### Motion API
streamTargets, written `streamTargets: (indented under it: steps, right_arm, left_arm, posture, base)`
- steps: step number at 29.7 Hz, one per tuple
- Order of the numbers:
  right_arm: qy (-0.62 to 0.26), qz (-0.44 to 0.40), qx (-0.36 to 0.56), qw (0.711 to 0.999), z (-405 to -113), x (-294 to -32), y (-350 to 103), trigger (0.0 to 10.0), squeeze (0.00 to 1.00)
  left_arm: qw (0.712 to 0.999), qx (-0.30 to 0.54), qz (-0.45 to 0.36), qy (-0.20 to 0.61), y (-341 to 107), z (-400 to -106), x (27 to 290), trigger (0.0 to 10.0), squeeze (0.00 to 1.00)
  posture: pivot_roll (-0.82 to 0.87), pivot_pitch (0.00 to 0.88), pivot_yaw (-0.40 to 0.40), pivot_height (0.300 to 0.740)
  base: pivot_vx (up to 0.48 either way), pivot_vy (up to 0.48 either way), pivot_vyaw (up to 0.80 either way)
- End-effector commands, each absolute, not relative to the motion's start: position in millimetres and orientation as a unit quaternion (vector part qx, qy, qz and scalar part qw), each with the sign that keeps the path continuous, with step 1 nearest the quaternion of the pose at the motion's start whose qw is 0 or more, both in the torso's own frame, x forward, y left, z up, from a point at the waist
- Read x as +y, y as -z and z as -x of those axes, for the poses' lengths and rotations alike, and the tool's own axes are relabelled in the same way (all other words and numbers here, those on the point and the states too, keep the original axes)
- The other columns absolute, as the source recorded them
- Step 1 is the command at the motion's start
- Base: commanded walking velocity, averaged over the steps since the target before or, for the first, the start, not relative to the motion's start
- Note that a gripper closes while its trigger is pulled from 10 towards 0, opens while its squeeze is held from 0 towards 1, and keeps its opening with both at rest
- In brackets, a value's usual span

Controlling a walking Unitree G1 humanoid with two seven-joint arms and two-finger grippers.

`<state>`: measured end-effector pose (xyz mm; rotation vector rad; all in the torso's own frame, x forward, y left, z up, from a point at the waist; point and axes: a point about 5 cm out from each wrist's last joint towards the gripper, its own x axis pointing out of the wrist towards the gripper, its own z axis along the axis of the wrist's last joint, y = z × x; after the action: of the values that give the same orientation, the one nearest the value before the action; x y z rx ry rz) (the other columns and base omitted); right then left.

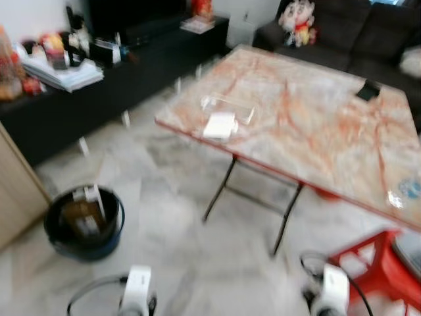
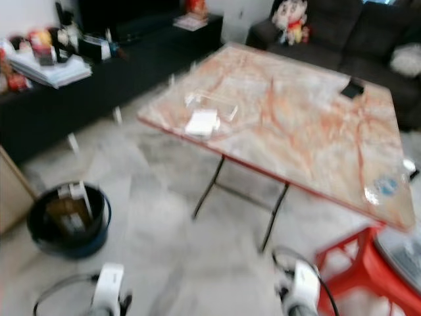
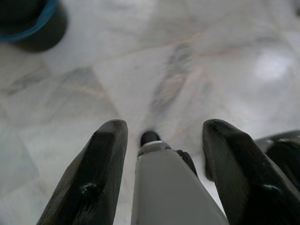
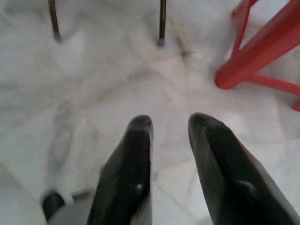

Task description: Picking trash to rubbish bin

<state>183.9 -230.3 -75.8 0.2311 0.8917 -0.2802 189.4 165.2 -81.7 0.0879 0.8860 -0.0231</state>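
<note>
On the near-left corner of the marble-patterned folding table [image 1: 316,131] lies a white piece of trash [image 1: 220,125], with a clear plastic wrapper [image 1: 228,107] just behind it. A clear plastic bottle with a blue label lies at the table's right edge. The black rubbish bin [image 1: 49,227] with a blue rim stands on the floor at the lower left and holds some trash. Both arms hang low over the marble floor. My left gripper [image 3: 164,129] is open with nothing held. My right gripper [image 4: 168,122] is open too, its fingers closer together.
A red plastic stool [image 1: 378,263] stands at the lower right beside the table legs [image 1: 220,187]. A long black cabinet [image 1: 99,85] loaded with clutter runs along the left. A dark sofa [image 1: 368,33] sits behind the table. A small black item [image 1: 368,89] lies on the far tabletop.
</note>
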Motion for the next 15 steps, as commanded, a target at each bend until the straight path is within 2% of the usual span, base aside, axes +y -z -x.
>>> streamTargets:
  steps: [1, 11, 15]
  right_arm:
    - [0.139, -0.11, 0.429, 0.886, -183.0, -234.1, 75.4, 10.0, 0.0]
    - [0.138, -0.109, 0.429, 0.886, -184.2, -234.0, 74.9, 10.0, 0.0]
    - [0.139, -0.108, 0.429, 0.886, -184.5, -234.1, 74.7, 10.0, 0.0]
  left_arm:
    - [0.902, 0.429, -0.045, 0.015, 80.8, -191.7, 164.3, 10.0, 0.0]
    - [0.902, 0.43, -0.044, 0.016, 81.0, -191.3, 164.1, 10.0, 0.0]
    - [0.902, 0.429, -0.042, 0.013, 80.6, -192.0, 164.2, 10.0, 0.0]
  posture:
    - [0.02, 0.033, -0.139, 0.74]
    - [0.01, 0.026, -0.139, 0.74]
    - [0.02, 0.033, -0.141, 0.74]
  base:
    - [0.0, 0.0, -0.8]
    - [0.0, 0.0, -0.8]
    - [0.0, 0.0, 0.0]
